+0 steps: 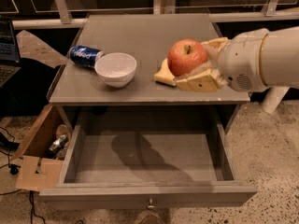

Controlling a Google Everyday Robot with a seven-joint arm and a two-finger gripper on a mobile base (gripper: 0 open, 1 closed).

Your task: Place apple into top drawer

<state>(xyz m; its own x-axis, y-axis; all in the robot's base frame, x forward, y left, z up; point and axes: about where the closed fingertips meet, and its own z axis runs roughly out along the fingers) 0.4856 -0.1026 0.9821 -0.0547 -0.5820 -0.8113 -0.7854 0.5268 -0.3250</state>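
My gripper (198, 64) comes in from the right and is shut on the red-orange apple (187, 57), with cream fingers (200, 82) above and below it. It holds the apple in the air over the front right part of the grey tabletop (140, 36). The top drawer (148, 158) is pulled wide open under the tabletop, its flat grey bottom bare, with a small knob (150, 202) on its front. The apple hangs above and behind the drawer's right half.
A white bowl (116, 69) and a blue can (85, 56) on its side lie on the left of the tabletop. A yellow sponge (164, 74) lies just behind the apple. A cardboard box (39, 157) stands on the floor at left.
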